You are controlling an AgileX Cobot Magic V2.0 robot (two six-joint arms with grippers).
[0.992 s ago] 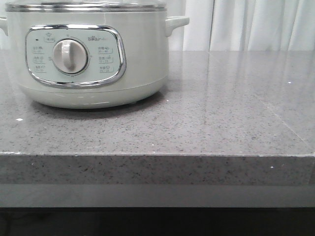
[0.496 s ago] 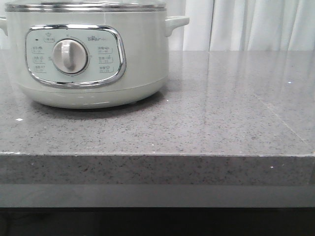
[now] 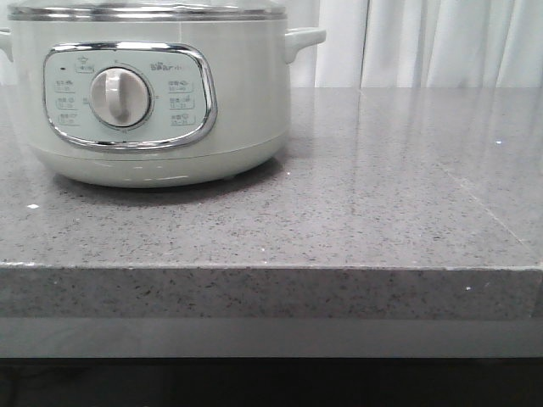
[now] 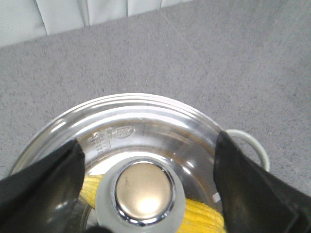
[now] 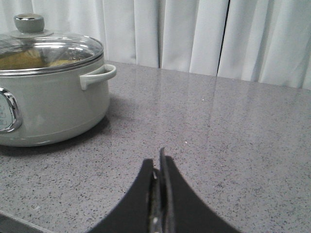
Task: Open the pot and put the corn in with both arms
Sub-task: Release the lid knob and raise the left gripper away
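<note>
Left gripper [image 4: 146, 194] open, fingers [image 4: 41, 187] straddling lid knob [image 4: 143, 191], one each side, not touching it. Glass lid [image 4: 146, 126] seated on pot [image 4: 250, 145]. Corn [image 4: 204, 216] visible through the glass, under the knob. Grey counter [image 4: 194, 58] all around the pot.

Matte black, broad tapering fingers [image 4: 252, 187] on both wrists, curved outer edges

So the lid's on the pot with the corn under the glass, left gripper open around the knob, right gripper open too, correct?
Not quite: the right gripper is shut, as the right wrist view shows. The lid is on the pot, corn under the glass, left gripper open around the knob.
</note>
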